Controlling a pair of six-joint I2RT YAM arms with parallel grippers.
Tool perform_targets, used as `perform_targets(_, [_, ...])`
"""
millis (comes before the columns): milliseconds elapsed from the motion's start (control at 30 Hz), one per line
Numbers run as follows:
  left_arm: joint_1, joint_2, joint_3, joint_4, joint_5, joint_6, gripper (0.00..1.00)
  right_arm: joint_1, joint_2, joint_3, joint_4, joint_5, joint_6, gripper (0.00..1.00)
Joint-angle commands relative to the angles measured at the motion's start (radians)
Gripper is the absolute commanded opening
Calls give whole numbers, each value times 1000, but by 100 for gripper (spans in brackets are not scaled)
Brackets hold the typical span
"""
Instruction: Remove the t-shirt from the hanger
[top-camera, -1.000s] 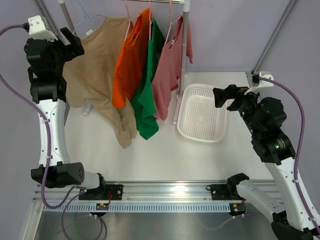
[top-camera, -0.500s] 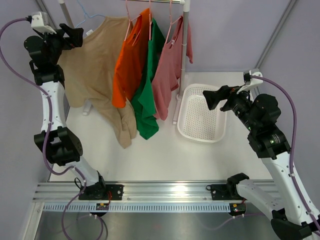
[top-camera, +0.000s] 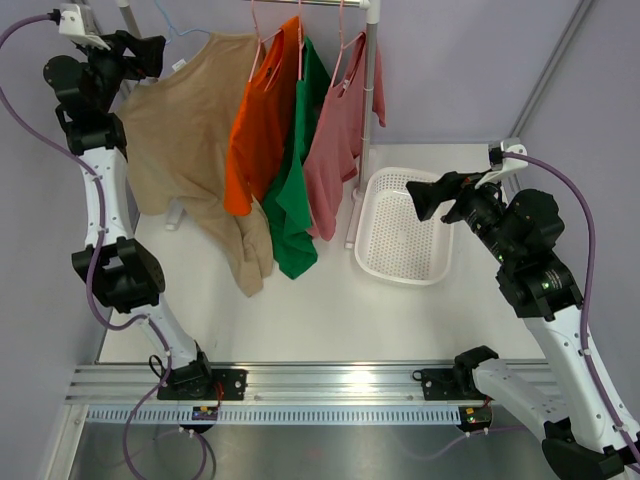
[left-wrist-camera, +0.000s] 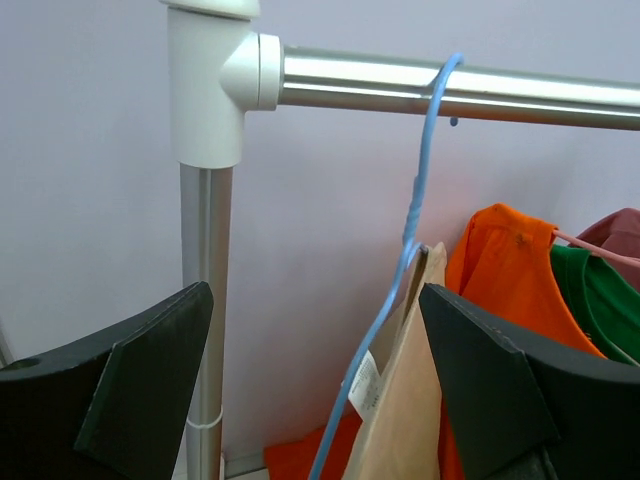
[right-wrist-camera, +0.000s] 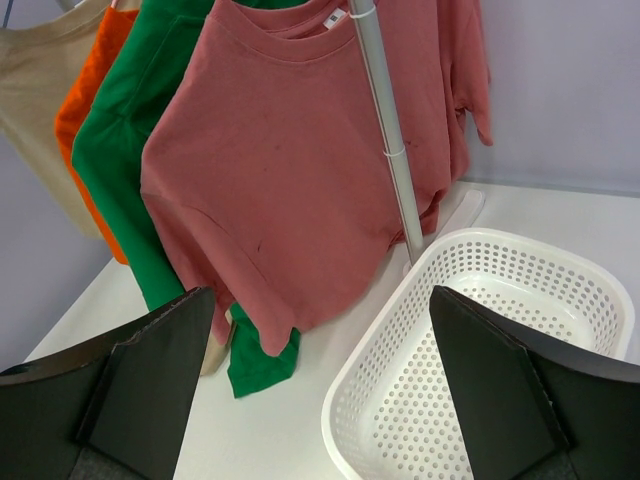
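Pale lilac walls (top-camera: 450, 60) surround a white tabletop (top-camera: 300, 310).

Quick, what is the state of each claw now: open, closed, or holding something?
Left claw: open, holding nothing.
Right claw: open, holding nothing.

Rack of spare shirts plus a laundry basket, basically

Three tees hang bunched together on the metal rail (left-wrist-camera: 520, 92): an orange shirt (top-camera: 262, 120), a green shirt (top-camera: 298, 190) tucked right behind it and hanging lower, and a pink shirt (top-camera: 335, 140) at the right end. The rack's right upright (right-wrist-camera: 385, 130) runs down in front of the pink one. A chunky white joint (left-wrist-camera: 210, 80) caps the left upright (left-wrist-camera: 205, 300). A white perforated basket (top-camera: 365, 225) sits on the pale table (top-camera: 320, 310) just right of that right upright, near the pink hem but not touching it.
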Motion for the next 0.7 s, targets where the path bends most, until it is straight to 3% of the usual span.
perform_targets(0, [4,33,67,11,53,-7,89,4,0,38,15,-21,-19,100])
perform_targets(267, [8,98,174,-16,139,61,95,6,17,95,-9,-52,-16,100])
perform_targets(367, [8,105,181,-16,152,59,84,6,17,109,-17,-57,-19,99])
perform_targets(667, [10,120,162,-18,163,30,69,7,2,103,-29,-38,-32,99])
